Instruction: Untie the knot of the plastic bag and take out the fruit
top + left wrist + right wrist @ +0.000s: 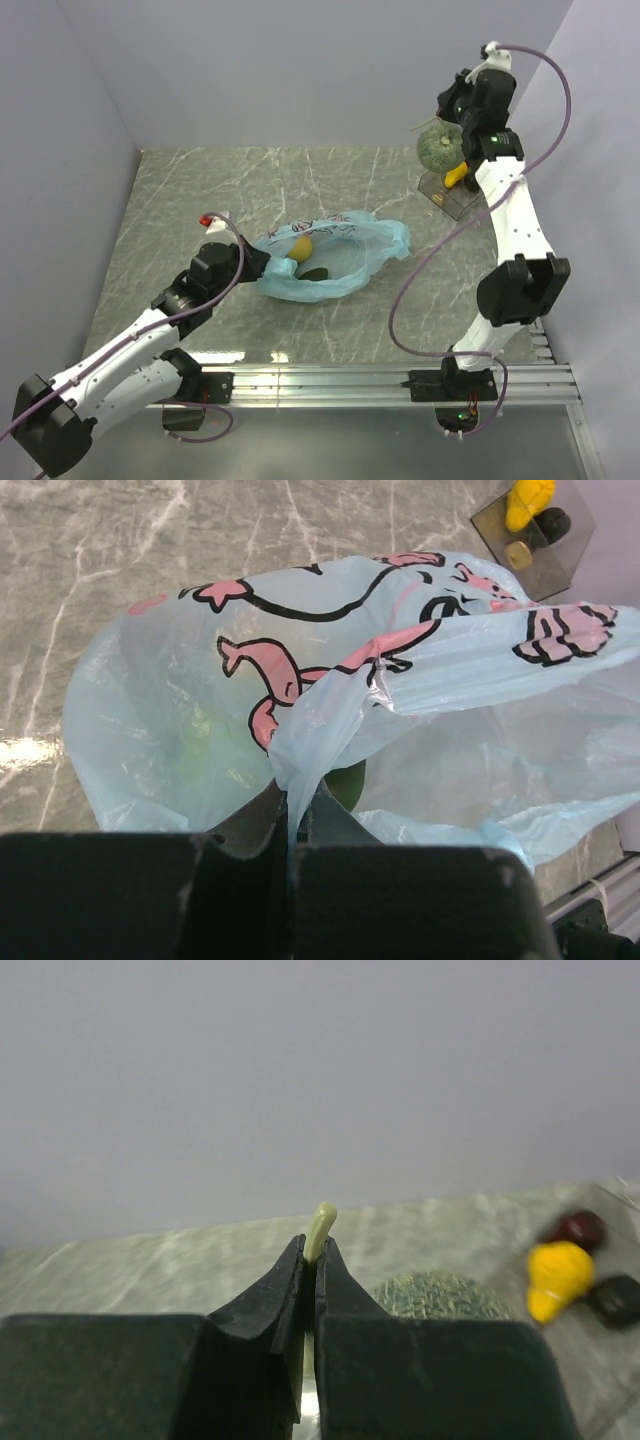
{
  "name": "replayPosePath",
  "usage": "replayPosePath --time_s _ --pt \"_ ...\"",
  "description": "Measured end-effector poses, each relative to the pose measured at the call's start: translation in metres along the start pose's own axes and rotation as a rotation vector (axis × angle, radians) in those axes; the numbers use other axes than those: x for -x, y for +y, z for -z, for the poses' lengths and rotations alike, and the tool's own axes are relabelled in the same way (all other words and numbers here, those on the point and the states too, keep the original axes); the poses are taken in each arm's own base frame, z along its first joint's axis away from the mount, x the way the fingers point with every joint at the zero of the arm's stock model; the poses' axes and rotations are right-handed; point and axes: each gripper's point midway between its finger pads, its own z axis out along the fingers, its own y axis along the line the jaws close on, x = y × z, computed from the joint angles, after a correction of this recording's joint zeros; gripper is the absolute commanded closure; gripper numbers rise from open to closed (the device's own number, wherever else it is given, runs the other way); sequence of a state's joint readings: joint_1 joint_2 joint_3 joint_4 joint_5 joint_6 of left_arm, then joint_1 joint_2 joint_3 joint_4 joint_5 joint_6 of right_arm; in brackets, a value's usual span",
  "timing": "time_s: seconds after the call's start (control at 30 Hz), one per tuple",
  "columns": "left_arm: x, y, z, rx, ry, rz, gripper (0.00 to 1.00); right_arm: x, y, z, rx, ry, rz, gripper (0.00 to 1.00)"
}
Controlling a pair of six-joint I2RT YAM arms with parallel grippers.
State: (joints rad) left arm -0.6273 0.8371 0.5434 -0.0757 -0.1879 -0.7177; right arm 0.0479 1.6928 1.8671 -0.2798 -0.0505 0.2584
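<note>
At the left, jaws of the left gripper (290,815) pinched tight on a fold of the plastic bag (345,250), mouth lying open on the worktop (200,190). Inside, a yellow fruit (300,246) and a dark green fruit (315,272). At the right, jaws of the right gripper (310,1255) clamped on the stem (321,1222) of the ribbed melon (437,147), held up near the clear tray (460,205). Probably mid-unloading. Next: lower, release into the tray, then reach for the remaining two.

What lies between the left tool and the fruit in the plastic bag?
Only a pinched fold of the plastic bag; the left tool is shut on it, with a dark green fruit just beyond. The left wrist view shows it.
</note>
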Motion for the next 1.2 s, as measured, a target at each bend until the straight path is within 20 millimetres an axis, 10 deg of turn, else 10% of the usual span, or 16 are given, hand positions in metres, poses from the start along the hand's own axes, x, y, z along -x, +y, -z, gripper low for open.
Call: replayPosePath --time_s 0.37,0.6,1.07,1.2 --pt "-0.002 0.001 0.007 -0.010 0.000 0.002 1.00 -0.064 -0.124 -0.048 -0.377 0.042 -0.058 1.00" --pt "0.000 0.001 0.008 -0.013 -0.005 0.004 1.00 -0.084 -0.148 -0.057 -0.437 0.036 -0.061 1.00" --pt "0.001 0.001 0.014 -0.016 -0.009 0.008 0.99 -0.197 -0.176 -0.078 -0.429 0.235 -0.055 1.00" --pt "-0.003 0.004 0.013 -0.010 -0.002 0.007 1.00 -0.197 -0.167 -0.080 -0.394 0.250 -0.069 0.55"
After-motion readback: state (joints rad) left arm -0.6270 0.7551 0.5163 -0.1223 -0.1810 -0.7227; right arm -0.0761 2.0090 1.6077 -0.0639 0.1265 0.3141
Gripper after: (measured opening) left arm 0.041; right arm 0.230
